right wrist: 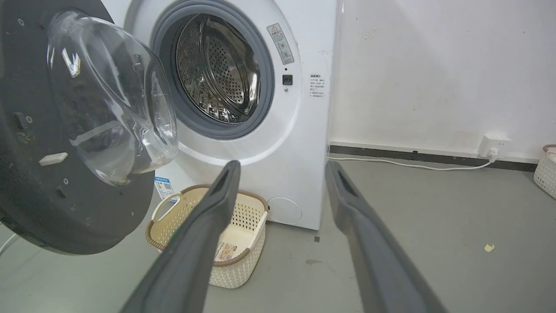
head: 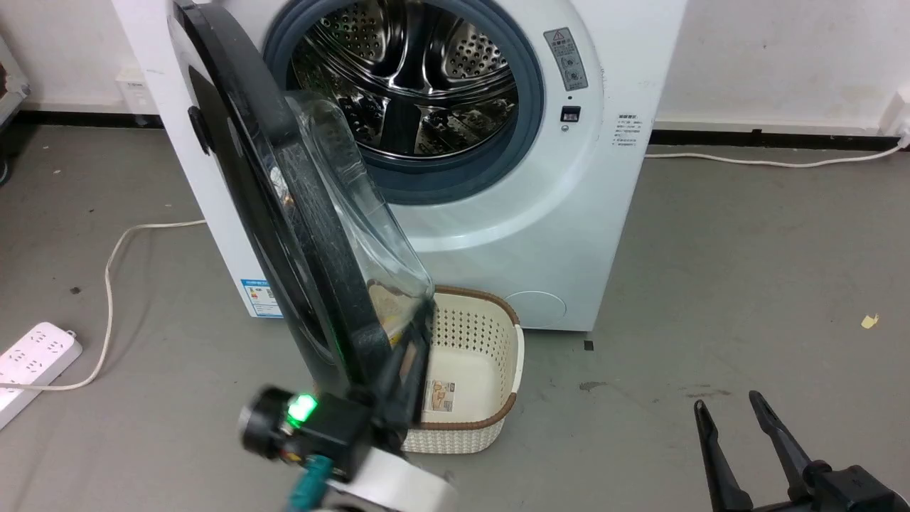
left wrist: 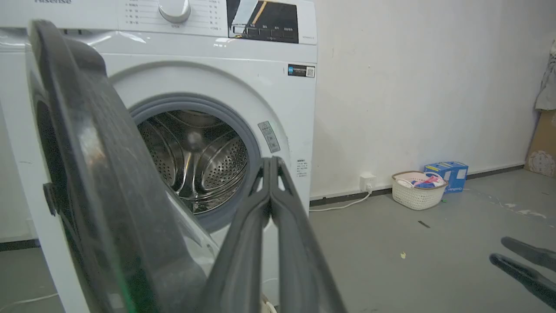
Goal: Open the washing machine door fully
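**Head view.** Washing machine (head: 569, 235), white front-loader, stood on the grey floor (head: 746, 270) against the far wall. Steel drum (head: 405, 78) was exposed. Washing machine door (head: 284, 235) stood roughly halfway through its swing, seen edge-on and hinged on the robot's left. Left tool (head: 423, 327), fingers together, lay against the door's lower rim beside the glass bowl window (head: 370, 213). Whether it pressed on the rim could not be told. Right tool (head: 732, 409), fingers apart and empty, was well clear near the floor's near edge. Cream perforated basket (head: 498, 334) sat on the floor just before the washer. A power strip (head: 32, 355) lay at the floor's left edge.

**Left wrist view.** The left tool's (left wrist: 270, 161) tips met with nothing between them. The door's inner face (left wrist: 95, 174) ran just beside them.

**Right wrist view.** Right tool (right wrist: 282, 165) was spread wide, holding nothing. The door's (right wrist: 65, 208) inner side faced it.

**Step in hand, as judged.** Door unlatched and partly swung; widening under way. The next move likely calls for the closed left tool to push the inner rim outward along the hinge arc, clear of the basket.
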Controlling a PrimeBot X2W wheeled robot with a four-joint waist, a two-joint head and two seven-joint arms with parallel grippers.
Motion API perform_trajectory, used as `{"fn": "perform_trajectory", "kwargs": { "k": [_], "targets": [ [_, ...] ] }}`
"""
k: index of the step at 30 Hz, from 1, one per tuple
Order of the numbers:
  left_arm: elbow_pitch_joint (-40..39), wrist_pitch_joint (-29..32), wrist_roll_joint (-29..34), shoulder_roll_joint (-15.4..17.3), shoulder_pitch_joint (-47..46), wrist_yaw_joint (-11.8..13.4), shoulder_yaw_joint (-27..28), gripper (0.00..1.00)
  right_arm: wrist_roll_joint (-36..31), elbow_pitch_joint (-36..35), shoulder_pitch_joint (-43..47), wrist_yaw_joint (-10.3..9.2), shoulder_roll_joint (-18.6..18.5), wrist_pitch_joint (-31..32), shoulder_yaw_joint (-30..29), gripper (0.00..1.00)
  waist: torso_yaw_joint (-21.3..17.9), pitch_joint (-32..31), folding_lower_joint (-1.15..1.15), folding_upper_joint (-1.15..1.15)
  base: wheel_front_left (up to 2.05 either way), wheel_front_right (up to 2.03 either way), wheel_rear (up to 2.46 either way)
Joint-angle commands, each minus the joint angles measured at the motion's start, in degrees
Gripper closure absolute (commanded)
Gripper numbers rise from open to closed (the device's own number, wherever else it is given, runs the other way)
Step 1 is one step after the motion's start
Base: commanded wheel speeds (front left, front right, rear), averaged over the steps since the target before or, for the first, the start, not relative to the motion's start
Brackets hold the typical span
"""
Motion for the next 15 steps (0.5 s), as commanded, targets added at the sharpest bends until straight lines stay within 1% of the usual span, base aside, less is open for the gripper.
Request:
{"fn": "perform_trajectory", "kwargs": {
  "k": [1,4,7,11,15],
  "targets": [
    [1.2,0.6,-0.1,0.1,0.8,-0.3,-0.7,1.00,0.3,0.0,-0.8,0.05,0.3,-0.2,-0.1,0.00,0.0,0.1,0.00,0.00,0.00,0.00,0.00],
    [6.5,1.9,-0.6,0.1,2.0,-0.6,-2.5,1.00,0.5,0.0,-0.9,0.05,0.3,-0.2,-0.2,0.00,-0.1,0.2,0.00,0.00,0.00,0.00,0.00],
    [11.6,2.2,-2.1,0.1,2.0,0.0,-2.6,1.00,0.7,-0.1,-0.8,0.05,0.3,-0.2,-0.1,0.00,0.0,0.4,0.00,0.00,0.00,0.00,0.00],
    [17.2,1.0,-3.7,0.1,0.7,1.3,-1.2,1.00,0.9,0.0,-0.8,0.05,0.3,-0.2,-0.1,0.00,0.3,0.6,0.00,0.00,0.00,0.00,0.00],
    [20.6,-0.6,-4.9,0.2,-0.4,2.2,0.5,1.00,1.1,0.2,-0.6,0.05,0.3,-0.2,0.1,0.00,1.4,0.5,0.00,0.00,0.00,0.00,0.00]
  ]
}}
